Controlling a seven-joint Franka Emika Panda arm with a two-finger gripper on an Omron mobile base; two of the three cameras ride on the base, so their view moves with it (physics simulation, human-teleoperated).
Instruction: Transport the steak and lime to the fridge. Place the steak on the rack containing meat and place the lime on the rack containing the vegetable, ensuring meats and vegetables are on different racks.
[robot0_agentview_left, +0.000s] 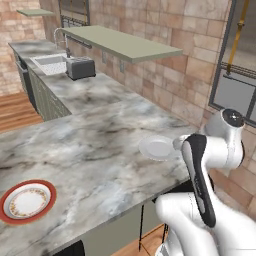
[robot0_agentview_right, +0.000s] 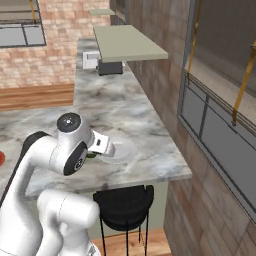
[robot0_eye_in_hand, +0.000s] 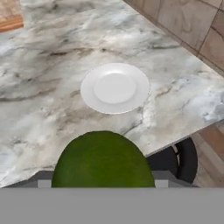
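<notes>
Clamped between the end effector fingers is a green lime, which bulges up large at the bottom of the hand view, held above the marble bench. Beyond the lime, a plain white plate lies flat on the bench, near the bench's corner, where a brick wall runs along the far edge. Below that corner, the round black seat of a stool shows beside the bench edge.

From the left base view, the white plate sits on the bench just in front of the arm's wrist, with the arm reaching over it. A second plate with a red rim lies well apart from it, near the front edge of the bench at the lower left. Farther back along the bench stand a dark toaster and, behind it, a sink with a faucet. A pale green shelf juts out from the brick wall above the bench.

In the right base view, the stool stands under the bench end.
</notes>
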